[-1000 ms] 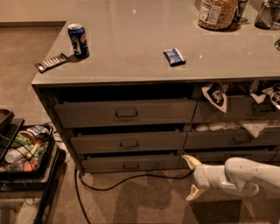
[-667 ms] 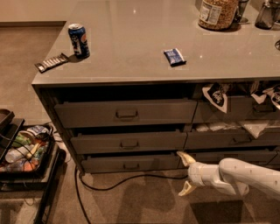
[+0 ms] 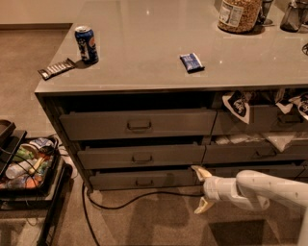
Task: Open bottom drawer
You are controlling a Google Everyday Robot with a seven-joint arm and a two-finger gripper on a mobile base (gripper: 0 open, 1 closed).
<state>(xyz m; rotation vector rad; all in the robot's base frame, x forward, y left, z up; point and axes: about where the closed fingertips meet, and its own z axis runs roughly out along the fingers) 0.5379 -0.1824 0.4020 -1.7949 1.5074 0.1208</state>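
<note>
The bottom drawer (image 3: 144,178) is the slimmest grey front at the foot of the left drawer column, with a small centred pull handle (image 3: 144,182). It stands slightly out from the cabinet. My gripper (image 3: 201,189) reaches in from the right on a white arm, low near the floor. Its fingers are spread: the upper fingertip (image 3: 196,169) lies by the right end of the bottom drawer's front, and the lower one (image 3: 202,208) hangs over the carpet. It holds nothing.
Two taller grey drawers (image 3: 139,124) sit above. Right-hand drawers (image 3: 260,117) have white packets poking out. On the counter are a blue can (image 3: 86,44), a blue packet (image 3: 192,62), a wrapper (image 3: 57,68) and a jar (image 3: 238,14). A cable (image 3: 125,199) lies on the carpet; a tray cart (image 3: 24,163) stands left.
My gripper has moved left along the floor, from right of the drawer column to the right end of the bottom drawer's front. The drawers have not moved.
</note>
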